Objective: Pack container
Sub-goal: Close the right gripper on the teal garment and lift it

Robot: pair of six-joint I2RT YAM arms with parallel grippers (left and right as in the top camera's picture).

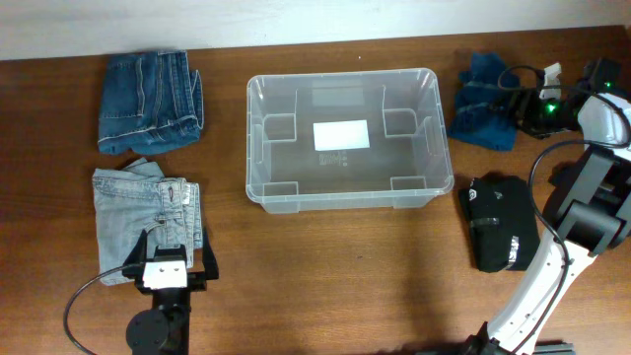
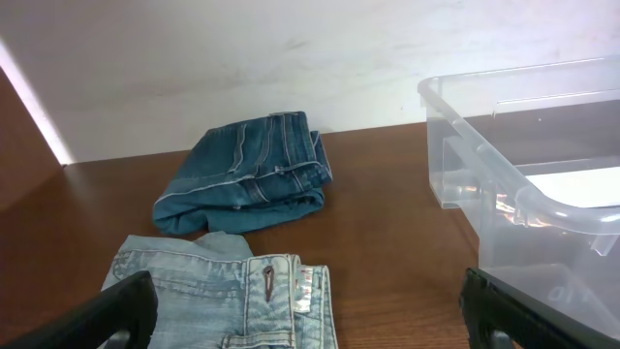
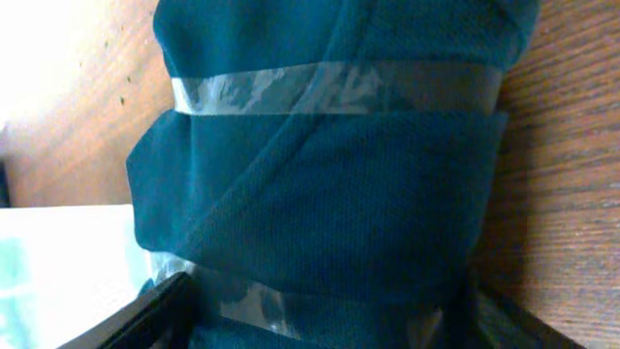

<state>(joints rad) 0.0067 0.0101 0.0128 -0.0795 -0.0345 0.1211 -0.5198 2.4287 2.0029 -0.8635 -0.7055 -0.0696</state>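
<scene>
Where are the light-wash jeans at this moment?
Overhead, the light-wash jeans lie front-left on the table, between the darker jeans and the left gripper, left of the container.

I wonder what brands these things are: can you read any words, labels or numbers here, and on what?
Nothing here is readable.
The white label on the container bottom: looks blank; the print beside it is too small.
The white mark on the black bundle: too blurred.
</scene>
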